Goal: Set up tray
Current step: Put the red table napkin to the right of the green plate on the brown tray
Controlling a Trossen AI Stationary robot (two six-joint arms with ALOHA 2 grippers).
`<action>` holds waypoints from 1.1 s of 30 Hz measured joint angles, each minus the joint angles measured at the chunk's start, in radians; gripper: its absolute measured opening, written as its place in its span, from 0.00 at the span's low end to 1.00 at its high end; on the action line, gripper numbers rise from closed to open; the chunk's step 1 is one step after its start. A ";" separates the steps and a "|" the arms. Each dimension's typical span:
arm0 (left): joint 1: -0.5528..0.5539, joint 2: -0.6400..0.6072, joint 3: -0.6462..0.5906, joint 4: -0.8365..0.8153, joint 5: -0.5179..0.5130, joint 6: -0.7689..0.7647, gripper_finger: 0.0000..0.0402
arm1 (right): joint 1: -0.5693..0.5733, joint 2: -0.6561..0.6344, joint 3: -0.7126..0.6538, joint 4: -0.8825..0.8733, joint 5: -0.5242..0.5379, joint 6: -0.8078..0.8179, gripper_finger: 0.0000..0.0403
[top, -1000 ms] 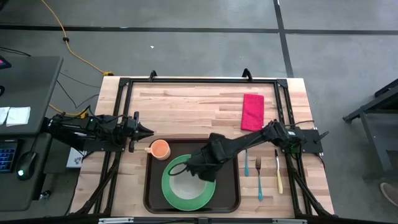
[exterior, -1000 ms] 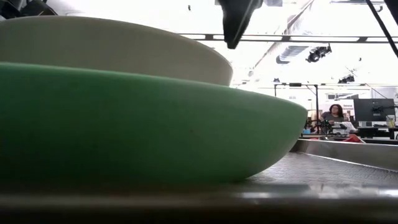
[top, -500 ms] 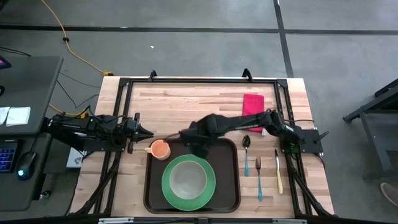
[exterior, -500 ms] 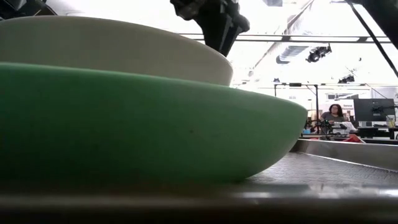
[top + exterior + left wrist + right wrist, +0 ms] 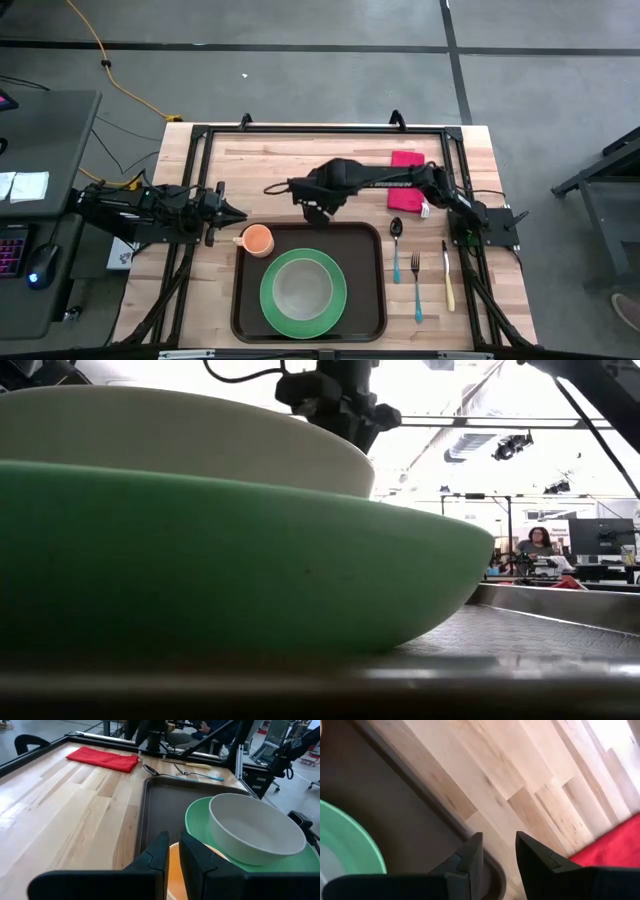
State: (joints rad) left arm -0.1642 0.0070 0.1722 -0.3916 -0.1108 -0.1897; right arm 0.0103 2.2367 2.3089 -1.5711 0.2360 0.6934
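The pale wooden table point(image 5: 300, 165) with a black frame stands on a grey floor crossed by dark lines, with a yellow cable at the far left. The tray point(image 5: 368, 290) lies at the table's near middle, holding a green plate point(image 5: 272, 300) with a white bowl point(image 5: 255, 827) on it. An orange cup point(image 5: 258, 240) sits in the tray's far-left corner; a red cloth point(image 5: 405, 170) lies far right, and a spoon point(image 5: 396, 240), fork point(image 5: 416, 285) and knife point(image 5: 448, 275) lie right of the tray. The right gripper point(image 5: 318, 212) hangs above the tray's far edge, fingers slightly apart and holding nothing. The left gripper point(image 5: 235, 211) waits at the left edge, fingers narrowly parted and empty. A person sits in the bright room behind. The name TROSSEN is readable on the right arm.
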 joint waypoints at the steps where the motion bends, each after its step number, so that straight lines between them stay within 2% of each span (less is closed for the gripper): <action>1: 0.000 0.000 0.000 0.000 0.000 -0.003 0.18 | -0.004 0.000 0.000 0.000 -0.001 -0.010 0.23; 9: 0.000 0.000 0.000 0.000 0.000 -0.025 0.18 | -0.037 -0.025 -0.001 0.000 0.008 -0.077 0.23; 24: 0.000 0.000 0.000 0.000 -0.029 -0.026 0.18 | -0.064 -0.215 0.000 -0.001 0.110 -0.092 0.23; 33: 0.000 0.000 0.000 0.000 -0.037 -0.037 0.18 | -0.065 -0.263 -0.007 0.003 0.136 -0.091 0.23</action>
State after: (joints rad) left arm -0.1642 0.0069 0.1722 -0.3920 -0.1478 -0.2266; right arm -0.0547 1.9736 2.3015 -1.5684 0.3723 0.6025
